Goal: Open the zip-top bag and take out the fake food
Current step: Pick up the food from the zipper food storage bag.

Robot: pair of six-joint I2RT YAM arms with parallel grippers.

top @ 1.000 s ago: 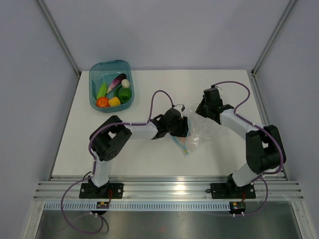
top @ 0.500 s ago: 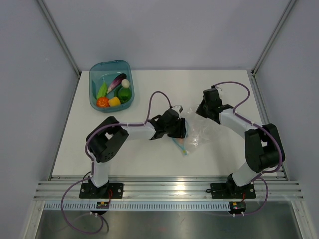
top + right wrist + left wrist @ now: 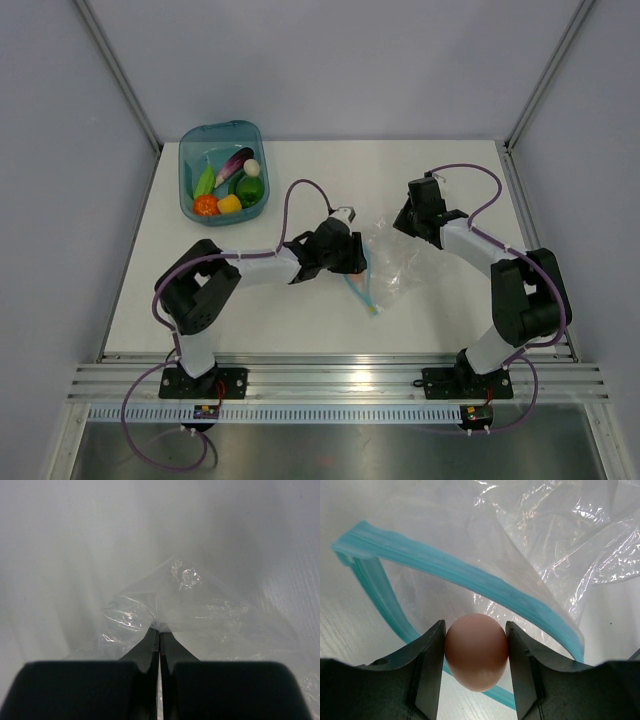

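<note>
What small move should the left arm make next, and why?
Probably lift the left end effector and carry the egg toward the teal tub. The egg is clamped at the zip-top bag's open mouth, the right end effector pinches the bag, and other toy food lies in the tub.

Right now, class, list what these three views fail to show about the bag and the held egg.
Top view: held egg hidden under left gripper.
Left wrist view: bag cut off at top and right edges.
Right wrist view: zip strip out of frame; right gripper pinches bare plastic.
</note>
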